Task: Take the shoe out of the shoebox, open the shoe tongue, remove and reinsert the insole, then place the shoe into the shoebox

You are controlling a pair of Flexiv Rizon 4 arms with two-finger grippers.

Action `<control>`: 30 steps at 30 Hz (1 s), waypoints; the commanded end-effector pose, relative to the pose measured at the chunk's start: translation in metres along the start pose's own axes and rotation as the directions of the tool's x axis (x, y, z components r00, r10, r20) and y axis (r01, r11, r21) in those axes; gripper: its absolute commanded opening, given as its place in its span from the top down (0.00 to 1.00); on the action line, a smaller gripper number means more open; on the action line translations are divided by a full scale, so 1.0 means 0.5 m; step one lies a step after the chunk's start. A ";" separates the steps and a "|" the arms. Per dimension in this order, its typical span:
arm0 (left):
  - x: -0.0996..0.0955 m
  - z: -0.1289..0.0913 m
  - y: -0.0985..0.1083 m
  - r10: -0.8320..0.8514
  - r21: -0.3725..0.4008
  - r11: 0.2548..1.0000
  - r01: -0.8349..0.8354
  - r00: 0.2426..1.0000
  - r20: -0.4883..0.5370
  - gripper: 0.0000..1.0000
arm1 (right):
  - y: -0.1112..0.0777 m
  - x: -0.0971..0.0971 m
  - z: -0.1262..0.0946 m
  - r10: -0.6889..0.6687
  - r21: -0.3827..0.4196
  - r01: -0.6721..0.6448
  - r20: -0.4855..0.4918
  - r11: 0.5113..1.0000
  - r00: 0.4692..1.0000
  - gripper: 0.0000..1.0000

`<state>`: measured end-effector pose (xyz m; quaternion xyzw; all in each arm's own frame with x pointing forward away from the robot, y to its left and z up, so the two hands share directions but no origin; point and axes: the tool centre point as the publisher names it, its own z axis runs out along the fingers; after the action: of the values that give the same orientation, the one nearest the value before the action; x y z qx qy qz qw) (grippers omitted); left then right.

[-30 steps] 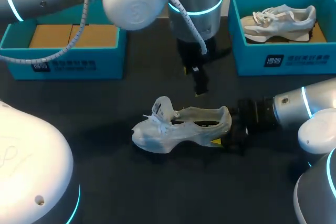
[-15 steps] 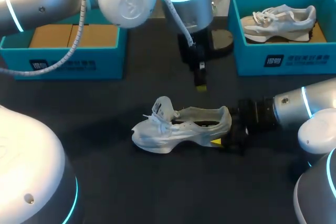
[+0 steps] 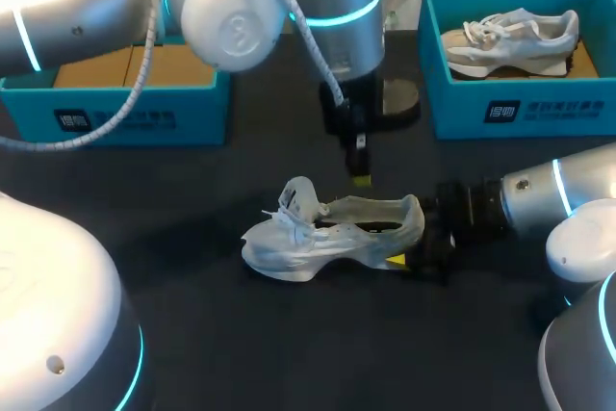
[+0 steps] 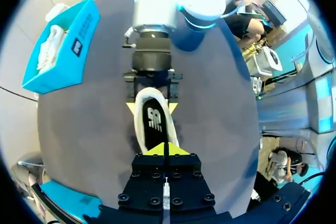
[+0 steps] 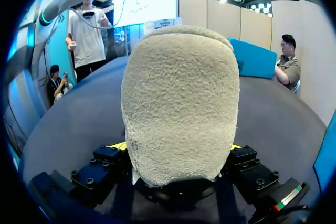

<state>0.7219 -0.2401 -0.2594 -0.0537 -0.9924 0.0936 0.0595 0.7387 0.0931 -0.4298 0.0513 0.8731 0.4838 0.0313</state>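
Observation:
A white shoe lies on the dark table, toe to the left, tongue lifted. In the left wrist view its dark insole shows inside the opening. My right gripper is shut on the heel; that heel fills the right wrist view, with the right gripper clasping it from both sides. My left gripper hangs just above the shoe's opening, shut and empty. In its own view the left gripper sits over the insole, with the right gripper ahead of it at the heel.
A blue shoebox lined with brown cardboard stands at the back left. A second blue box at the back right holds another white shoe. The dark round piece behind the left gripper is part of my left arm.
My left gripper's fingers have shut, and it has come down closer to the shoe's opening. The right gripper and the shoe have stayed put.

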 end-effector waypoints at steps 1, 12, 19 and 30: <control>-0.006 0.060 0.003 0.004 0.014 1.000 -0.004 1.000 0.000 1.00 | -0.004 0.002 0.012 0.000 0.003 0.000 0.002 1.000 1.000 1.00; -0.006 0.060 0.003 0.004 0.014 1.000 -0.004 1.000 0.000 1.00 | -0.004 0.002 0.012 0.000 0.003 0.000 0.002 1.000 1.000 1.00; -0.005 0.093 -0.003 0.072 0.005 0.997 -0.072 0.997 -0.027 1.00 | -0.004 0.002 0.012 0.000 0.003 0.000 0.002 1.000 1.000 1.00; -0.029 0.167 -0.002 0.098 -0.043 0.994 -0.098 0.995 0.007 1.00 | -0.004 0.002 0.012 0.000 0.003 0.000 0.002 1.000 1.000 1.00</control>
<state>0.7218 -0.2509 -0.3341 -0.1026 -0.9907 0.0775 0.0451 0.7387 0.0931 -0.4298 0.0513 0.8731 0.4838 0.0314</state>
